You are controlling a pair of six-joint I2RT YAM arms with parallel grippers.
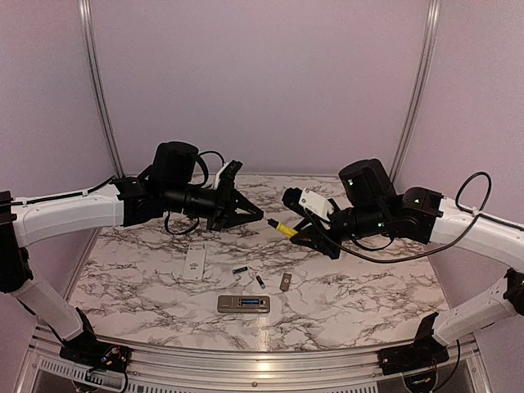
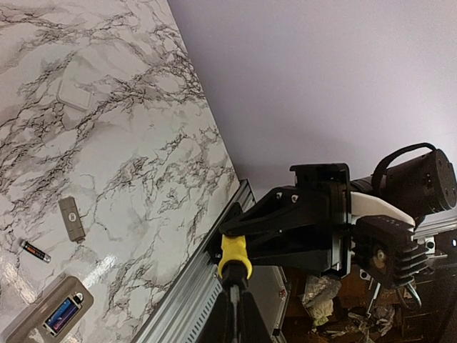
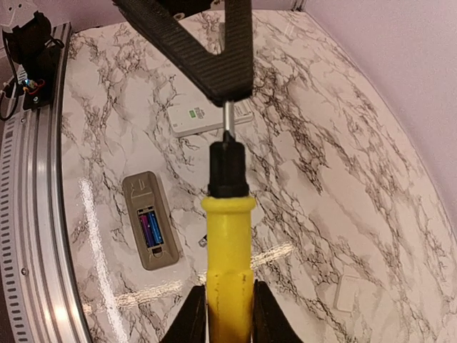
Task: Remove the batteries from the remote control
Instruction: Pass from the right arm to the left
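Yellow plastic forms the handle of a screwdriver (image 3: 228, 243) that hangs in the air between the two arms, above the middle of the marble table (image 1: 368, 286) in the overhead view. The right gripper (image 1: 295, 232) is clamped on that handle. In the right wrist view its two fingers press against the handle's sides at the bottom edge of the frame. The left gripper (image 3: 230, 89) comes in from the top of that view, its black fingers pressed together on the bare metal shaft just beyond the tool's black collar. Both grippers pinch the same tool, one at each end, and neither touches the table.

The remote (image 1: 243, 304) lies flat at the lower middle of the overhead view with its compartment uncovered and facing up. The batteries (image 3: 150, 229) inside it sit side by side, showing blue and purple. The loose batteries (image 1: 240, 269), two small dark cylinders, lie on the marble just above the remote in the overhead view, close together but apart. A small grey cover (image 1: 285, 282) rests just to their right. A flat white device (image 1: 195, 262) lies further to the left, under the left arm.
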